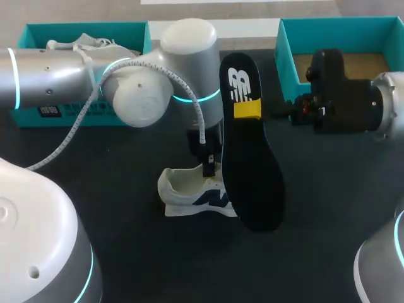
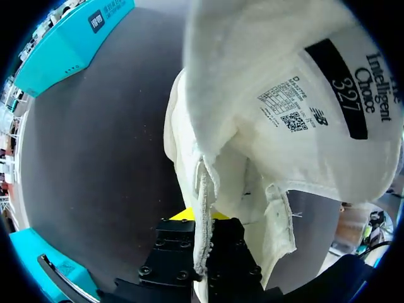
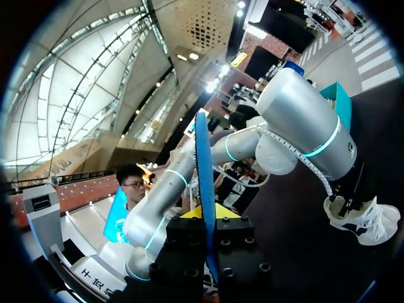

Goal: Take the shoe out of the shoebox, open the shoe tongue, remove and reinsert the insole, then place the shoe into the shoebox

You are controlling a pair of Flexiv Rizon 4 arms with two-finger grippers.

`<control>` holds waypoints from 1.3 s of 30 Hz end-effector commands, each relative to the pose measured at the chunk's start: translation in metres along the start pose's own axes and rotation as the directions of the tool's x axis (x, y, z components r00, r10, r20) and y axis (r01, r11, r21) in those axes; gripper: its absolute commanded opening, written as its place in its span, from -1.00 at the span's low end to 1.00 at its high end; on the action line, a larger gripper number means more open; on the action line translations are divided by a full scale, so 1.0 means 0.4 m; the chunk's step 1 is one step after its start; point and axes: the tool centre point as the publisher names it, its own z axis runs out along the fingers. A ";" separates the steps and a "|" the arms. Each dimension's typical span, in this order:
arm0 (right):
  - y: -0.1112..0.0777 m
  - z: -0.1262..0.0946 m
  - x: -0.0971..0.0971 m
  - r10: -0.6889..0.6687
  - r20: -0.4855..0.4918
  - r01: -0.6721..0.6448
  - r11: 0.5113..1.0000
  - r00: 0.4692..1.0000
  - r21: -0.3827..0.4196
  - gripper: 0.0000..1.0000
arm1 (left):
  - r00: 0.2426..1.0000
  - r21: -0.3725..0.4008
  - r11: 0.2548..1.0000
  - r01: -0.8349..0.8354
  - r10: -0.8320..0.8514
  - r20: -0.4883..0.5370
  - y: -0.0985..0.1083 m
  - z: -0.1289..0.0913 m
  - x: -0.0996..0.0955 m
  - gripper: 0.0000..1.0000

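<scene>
**A:** The shoe [image 1: 189,192] sits on the table [image 1: 126,252], out of the shoebox [image 1: 285,57]. The left gripper [image 1: 208,165] pinches the tongue [image 2: 271,76], holding it up and open!

**B:** The insole [image 1: 252,170] is out too! The right gripper [image 1: 247,109] clamps it, upright high above the table. Left to do: slide it back in, then box the shoe.

the insole [image 1: 250,151] hides the toe of the shoe [image 1: 183,189]; its tongue [image 2: 284,95] covers fingertips of the left hand [image 2: 203,221].
</scene>
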 end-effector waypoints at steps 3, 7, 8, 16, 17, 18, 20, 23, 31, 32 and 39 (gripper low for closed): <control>-0.005 0.013 0.010 0.001 0.007 -0.001 1.000 1.000 -0.009 -1.00 | 0.974 0.035 0.986 -0.160 0.164 -0.157 -0.001 -0.031 -0.028 -1.00; -0.005 0.013 0.010 0.001 0.007 -0.001 1.000 1.000 -0.009 -1.00 | 0.851 0.046 0.921 -0.388 0.377 -0.366 -0.004 -0.087 -0.044 -1.00; -0.005 0.013 0.010 0.001 0.007 -0.001 1.000 1.000 -0.009 -1.00 | 0.813 0.057 0.896 -0.441 0.426 -0.397 -0.006 -0.097 -0.049 -1.00; -0.005 0.013 0.010 0.001 0.007 -0.001 1.000 1.000 -0.009 -1.00 | 0.286 0.107 0.460 -0.881 0.701 -0.653 -0.006 -0.151 -0.010 -1.00; -0.005 0.013 0.010 0.001 0.007 -0.001 1.000 1.000 -0.009 -1.00 | 0.216 0.099 0.370 -0.924 0.718 -0.661 0.005 -0.154 0.006 -1.00; -0.005 0.013 0.010 0.001 0.007 -0.001 1.000 1.000 -0.009 -1.00 | 0.194 0.094 0.338 -0.936 0.723 -0.663 0.011 -0.156 0.014 -1.00; -0.005 0.013 0.010 0.001 0.007 -0.001 1.000 1.000 -0.009 -1.00 | 0.204 0.093 0.342 -0.935 0.735 -0.647 0.016 -0.163 0.018 -1.00; -0.005 0.013 0.010 0.001 0.007 -0.001 1.000 1.000 -0.009 -1.00 | 0.204 0.093 0.342 -0.935 0.735 -0.647 0.016 -0.163 0.018 -1.00; -0.005 0.013 0.010 0.001 0.007 -0.001 1.000 1.000 -0.009 -1.00 | 0.204 0.093 0.342 -0.935 0.735 -0.647 0.016 -0.163 0.018 -1.00; -0.005 0.013 0.010 0.001 0.007 -0.001 1.000 1.000 -0.009 -1.00 | 0.204 0.093 0.342 -0.935 0.735 -0.647 0.016 -0.163 0.018 -1.00; -0.005 0.013 0.010 0.001 0.007 -0.001 1.000 1.000 -0.009 -1.00 | 0.112 0.062 0.203 -0.977 0.739 -0.664 -0.007 -0.152 0.024 -1.00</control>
